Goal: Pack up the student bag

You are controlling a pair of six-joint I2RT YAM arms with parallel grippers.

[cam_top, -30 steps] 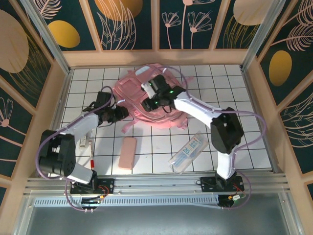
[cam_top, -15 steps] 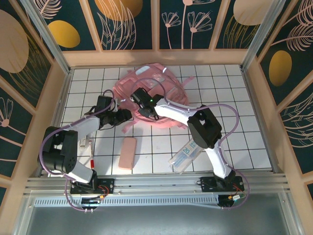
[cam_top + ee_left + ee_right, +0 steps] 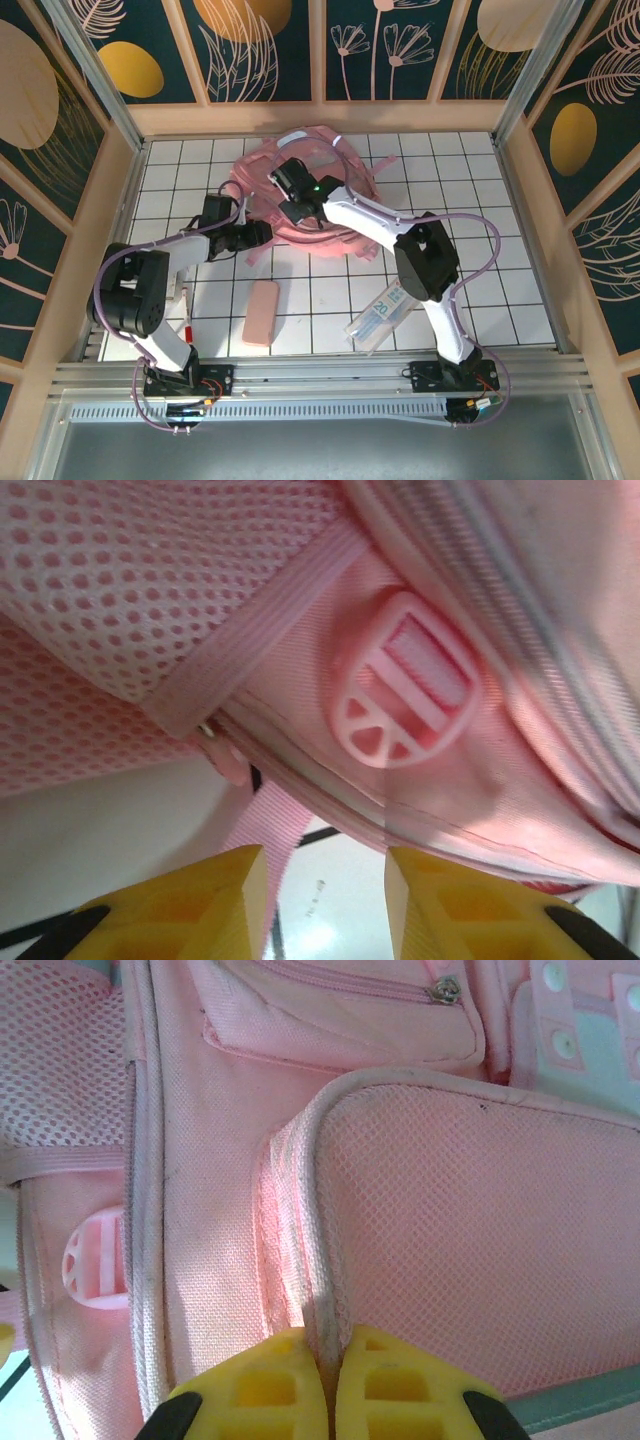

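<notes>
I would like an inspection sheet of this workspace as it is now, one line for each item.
Surface: white gridded table, no spill seen.
Job's things: student bag lying at the far middle.
Clutter: pink pencil case, clear flat packet and red pen near the front, apart from the bag.
Grippers: left gripper open at the bag's edge; right gripper shut on a seam of the bag.
Cables: purple cables loop along both arms.
Surroundings: wooden frame with dark leaf-pattern panels.
</notes>
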